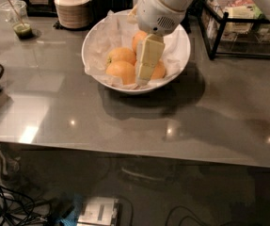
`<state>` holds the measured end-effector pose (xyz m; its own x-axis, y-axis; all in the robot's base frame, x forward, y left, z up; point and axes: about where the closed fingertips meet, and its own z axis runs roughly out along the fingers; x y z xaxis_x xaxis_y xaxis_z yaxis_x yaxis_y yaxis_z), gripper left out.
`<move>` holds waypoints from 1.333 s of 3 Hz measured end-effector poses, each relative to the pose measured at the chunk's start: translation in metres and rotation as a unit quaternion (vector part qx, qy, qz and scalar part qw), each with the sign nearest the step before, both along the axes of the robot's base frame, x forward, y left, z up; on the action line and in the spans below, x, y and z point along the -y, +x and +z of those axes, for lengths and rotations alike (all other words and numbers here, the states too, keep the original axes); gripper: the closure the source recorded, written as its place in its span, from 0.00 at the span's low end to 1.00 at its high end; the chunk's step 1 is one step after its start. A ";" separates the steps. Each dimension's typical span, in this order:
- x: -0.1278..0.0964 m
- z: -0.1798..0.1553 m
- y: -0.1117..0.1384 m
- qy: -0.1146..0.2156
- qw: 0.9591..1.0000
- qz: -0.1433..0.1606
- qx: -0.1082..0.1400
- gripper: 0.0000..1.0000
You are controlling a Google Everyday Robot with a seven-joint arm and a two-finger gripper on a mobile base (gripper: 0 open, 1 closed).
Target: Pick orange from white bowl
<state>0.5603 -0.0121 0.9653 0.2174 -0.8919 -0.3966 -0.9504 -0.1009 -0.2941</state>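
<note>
My gripper [143, 79] hangs tip-down above the white bowl [133, 89], a pale cream block tilted a little, its upper end leaning toward the right of the view. Whether it is open or closed I cannot tell; from this side it reads as one slab. Its lower end is over the fruit, at the near side of the bowl, and in this view it overlaps two of them. Whether it actually touches either one I cannot tell.

The orange [158, 71] lies just behind and to the right of my gripper, showing only as a crescent past its edge. It is round, with no long axis to speak of, and I cannot tell which way its stem end faces. Three other oranges [121, 72] share the bowl: one at the near left beside my tip in this view, one behind that, and one at the back, mostly hidden by my wrist [162, 11].

All of them rest on crinkled white paper [100, 40] that lines the bowl and rises above its rim at the back.

The bowl stands on a glossy grey table [125, 126]. Behind it to the left is a stack of beige bowls [72, 7], farther left a clear cup [18, 19] with green at the bottom and a stick in it. To the right stands a black wire rack [238, 32].
</note>
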 end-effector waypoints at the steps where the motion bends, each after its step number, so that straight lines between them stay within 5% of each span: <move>1: -0.014 0.006 0.035 -0.021 0.999 -0.022 0.027 0.00; 3: 0.001 0.008 0.040 -0.030 0.998 -0.051 0.035 0.00; 4: 0.020 -0.017 0.074 -0.033 0.997 -0.068 0.012 0.00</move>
